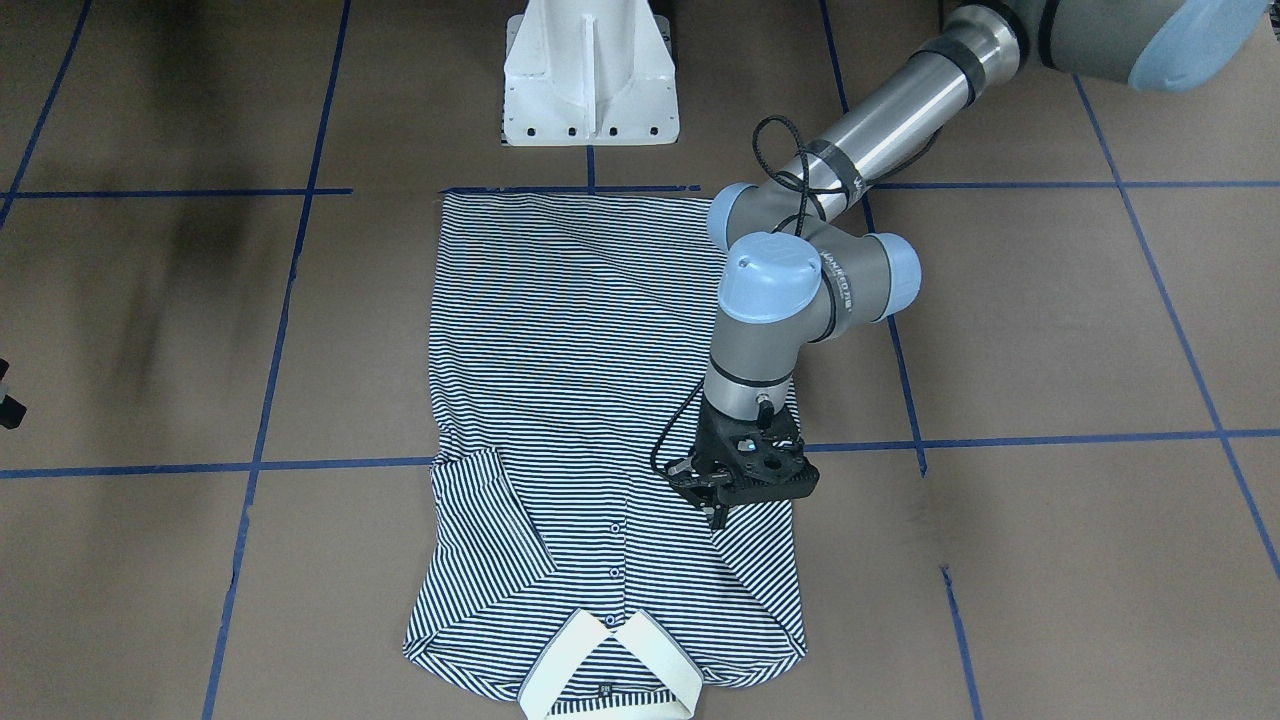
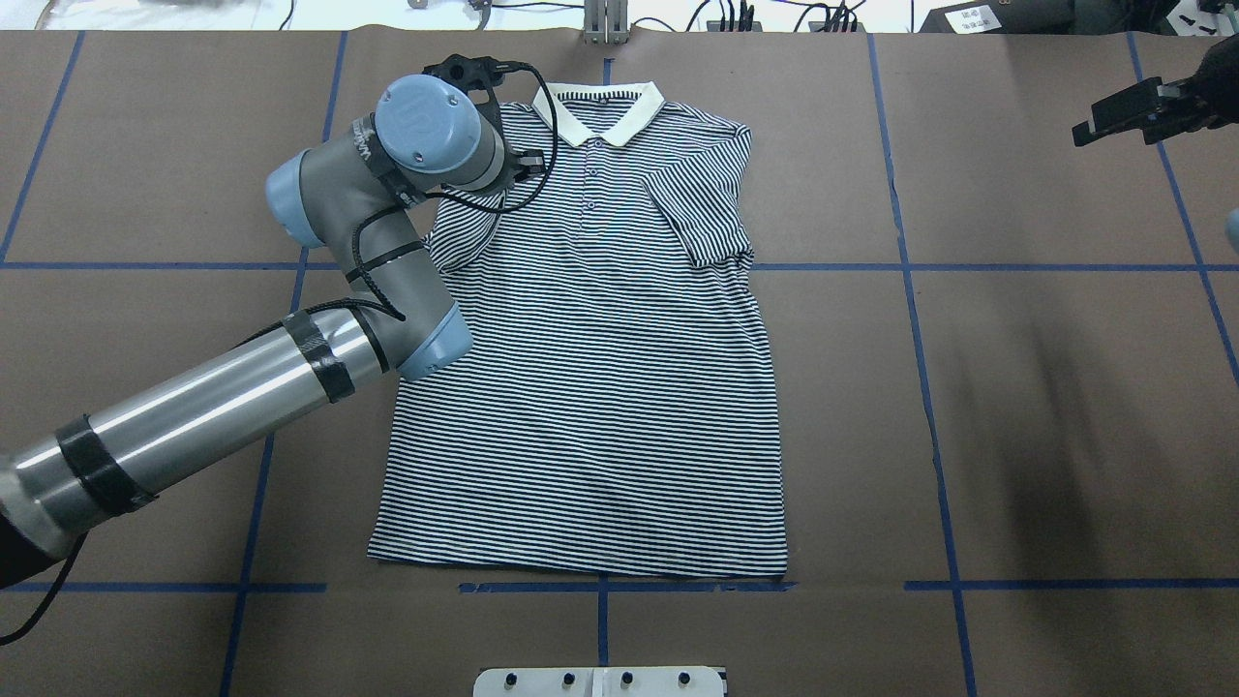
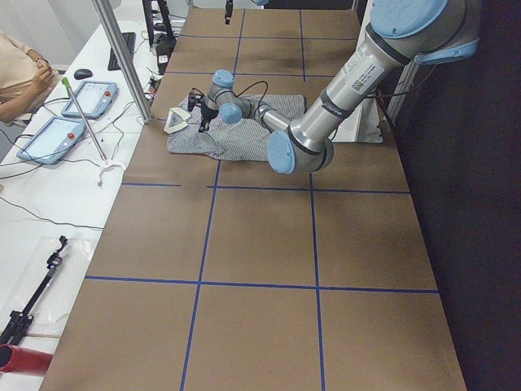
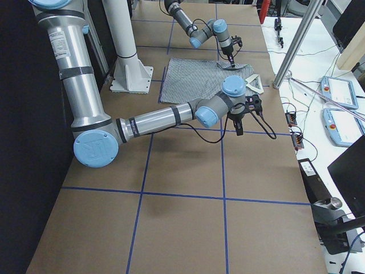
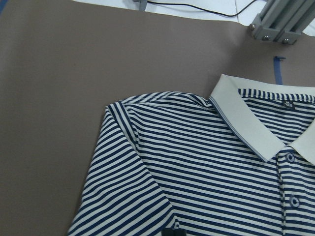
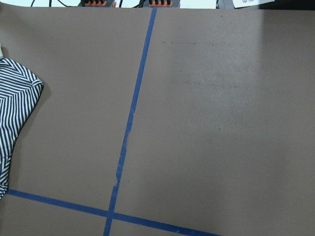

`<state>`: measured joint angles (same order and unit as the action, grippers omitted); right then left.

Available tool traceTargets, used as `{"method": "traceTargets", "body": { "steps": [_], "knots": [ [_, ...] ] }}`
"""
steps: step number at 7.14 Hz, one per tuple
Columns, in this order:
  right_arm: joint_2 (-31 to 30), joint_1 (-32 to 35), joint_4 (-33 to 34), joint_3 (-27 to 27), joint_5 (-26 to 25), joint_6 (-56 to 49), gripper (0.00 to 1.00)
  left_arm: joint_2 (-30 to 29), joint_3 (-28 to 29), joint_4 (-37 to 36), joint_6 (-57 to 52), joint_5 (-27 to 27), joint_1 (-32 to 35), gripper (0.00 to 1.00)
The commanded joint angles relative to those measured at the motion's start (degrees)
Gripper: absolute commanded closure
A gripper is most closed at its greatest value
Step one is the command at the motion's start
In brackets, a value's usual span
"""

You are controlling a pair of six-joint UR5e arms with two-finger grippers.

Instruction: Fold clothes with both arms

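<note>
1. One short-sleeved polo shirt (image 2: 600, 387) lies flat and face up in the middle of the table (image 2: 1016, 387). Its collar (image 2: 598, 106) is on the side far from the robot and its hem is nearest the robot's base.
2. Both sleeves are turned inward over the chest, so the shirt forms a long rectangle. The step in hand looks like laying the left sleeve (image 1: 765, 580) in place.
3. The left gripper (image 1: 718, 515) slants down at that sleeve's inner edge, its fingers pressed together into one narrow tip. I cannot tell whether any cloth is nipped or lifted.
4. The right gripper (image 2: 1094, 118) hovers well apart from the shirt, over bare table on the robot's right. I cannot tell whether it is spread or pressed together.
5. To do this step well, the sleeve should end flat with its fold in line with the shirt's side. The gripper should then rise straight up so it does not drag the knit.
6. The fabric is a thin, soft knit with fine navy-and-white stripes that should slide and wrinkle easily. The cream collar is plain and looks stiffer, and small buttons (image 2: 589, 177) run below it. The table is matt brown, crossed by blue tape lines (image 2: 910, 290).
</note>
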<state>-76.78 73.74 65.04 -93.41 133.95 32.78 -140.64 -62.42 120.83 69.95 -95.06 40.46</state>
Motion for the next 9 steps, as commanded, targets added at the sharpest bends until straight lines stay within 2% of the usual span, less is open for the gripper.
{"method": "traceTargets", "body": {
  "steps": [1, 2, 4, 5, 7, 8, 9],
  "knots": [
    [0.1, 0.0, 0.0, -0.2, 0.1, 0.1, 0.00, -0.6, 0.7, -0.2, -6.4, 0.2, -0.4, 0.00],
    [0.4, -0.1, 0.0, -0.9, 0.1, 1.3, 0.00, -0.3, -2.0, -0.4, -7.7, -0.5, -0.3, 0.00],
    [-0.6, -3.6, 0.0, -6.3, -0.7, 13.7, 0.00, 5.9, -13.0, -2.0, -10.4, -4.3, -0.2, 0.00],
    [-3.3, -8.6, 0.1, -11.4, -5.1, 20.6, 0.00, 9.9, -19.1, -2.2, -10.4, -5.0, -0.3, 0.00],
    [-11.1, -22.8, 0.3, -23.9, -17.5, 37.7, 0.01, 17.3, -33.7, -6.5, -10.2, -7.1, -1.2, 0.00],
    [-14.3, -30.5, 0.5, -28.8, -22.9, 47.4, 0.03, 24.0, -40.7, -6.4, -9.3, -6.6, -5.5, 0.00],
    [-17.7, -40.6, 0.5, -32.6, -32.2, 56.2, 0.06, 28.4, -44.7, -6.0, -5.7, -6.2, -7.4, 0.00]
  ]
}}
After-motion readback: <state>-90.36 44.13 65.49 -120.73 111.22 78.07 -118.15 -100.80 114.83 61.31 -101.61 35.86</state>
